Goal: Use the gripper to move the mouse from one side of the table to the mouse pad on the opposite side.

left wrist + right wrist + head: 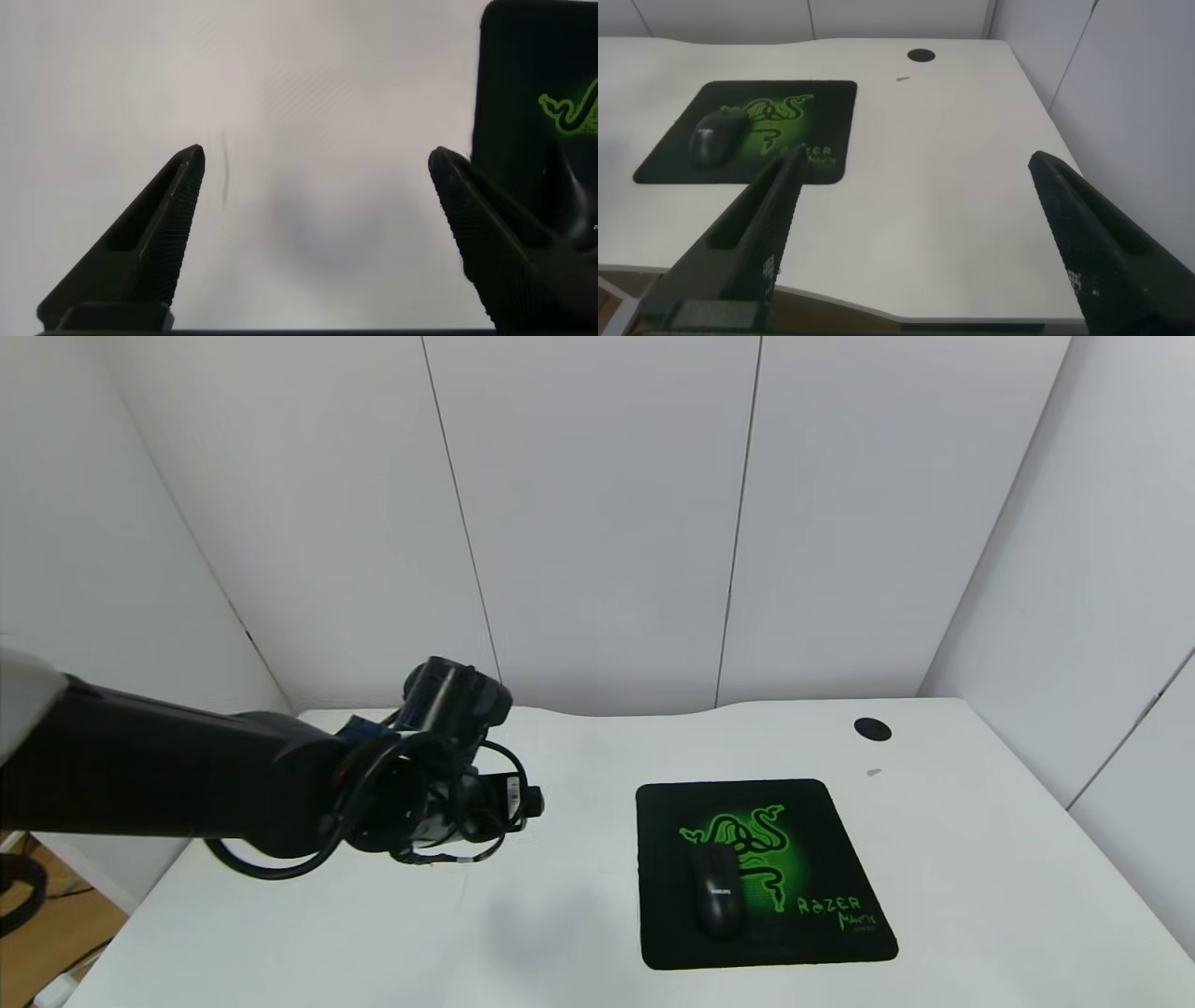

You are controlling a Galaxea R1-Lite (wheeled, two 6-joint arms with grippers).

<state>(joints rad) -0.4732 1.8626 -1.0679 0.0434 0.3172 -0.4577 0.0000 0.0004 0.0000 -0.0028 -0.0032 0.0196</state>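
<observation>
The black mouse (717, 893) lies on the left half of the black mouse pad (822, 812) with the green snake logo, on the right half of the white table (980, 859). My left gripper (525, 801) hangs over the table left of the pad, open and empty; its wrist view (316, 154) shows bare table between the fingers and a corner of the pad (509, 93). My right gripper (913, 159) is open and empty, off the table's near right edge; its view shows the mouse (715, 140) on the pad (836, 112). It is out of the head view.
A round black grommet (872, 729) sits at the table's back right, also in the right wrist view (921, 55). White wall panels enclose the back and sides. The table's left edge drops to a wooden floor.
</observation>
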